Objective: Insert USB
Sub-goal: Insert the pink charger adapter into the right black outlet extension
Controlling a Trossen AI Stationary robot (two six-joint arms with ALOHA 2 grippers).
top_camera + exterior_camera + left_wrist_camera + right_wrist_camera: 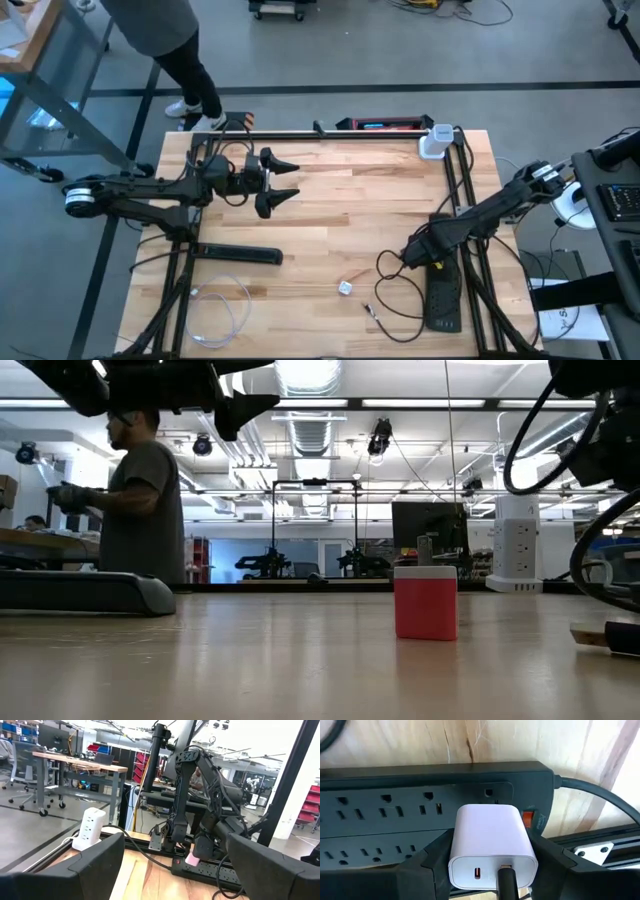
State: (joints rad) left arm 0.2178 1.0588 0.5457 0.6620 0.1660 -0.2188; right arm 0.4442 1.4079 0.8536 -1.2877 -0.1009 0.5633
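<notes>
The right end effector (490,870) is down at the right side of the desk (330,200), its two fingers closed against the sides of a white USB charger (491,845). The charger sits over the end of a black power strip (395,815), next to the strip's red switch (529,817), and a dark cable (506,885) is plugged into one of its two ports. Whether the charger's prongs are fully seated in the strip cannot be told. The left end effector (280,183) hangs above the desk's far left part, fingers spread wide and holding nothing. A small red and white block (425,602) stands on the desk, and a person (140,500) stands beyond the desk's far edge
</notes>
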